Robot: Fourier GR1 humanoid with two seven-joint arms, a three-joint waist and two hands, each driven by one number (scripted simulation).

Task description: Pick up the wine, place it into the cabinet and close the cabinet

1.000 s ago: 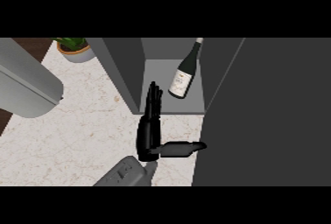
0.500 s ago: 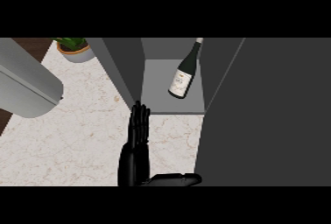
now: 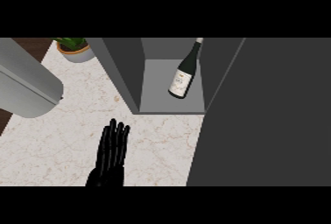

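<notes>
Fingers [image 3: 115, 133] of the one black hand [image 3: 108, 157] showing at the lower edge are lying straight and close together, pointing up the view toward the cabinet, and they are holding nothing. Whether this is the left or the right hand is not something the view is settling, since no forearm is showing behind it. The hand is hovering over the pale marbled table [image 3: 65, 144], well short of the cabinet's front edge and apart from everything else.

The wine [image 3: 184, 74] is standing inside the open grey cabinet [image 3: 123, 70], on its grey floor, toward the right side of the compartment. Its dark neck is reaching up to the top of the view, and its white label is facing outward. The cabinet door [image 3: 265, 113] is standing open, filling the right part of the view as a broad dark grey panel.

At the upper left, a potted plant [image 3: 75, 49] is sitting on the table just beside the cabinet's left wall. A large grey rounded shape [image 3: 26, 85] is crossing the left edge; what it is cannot be told.
</notes>
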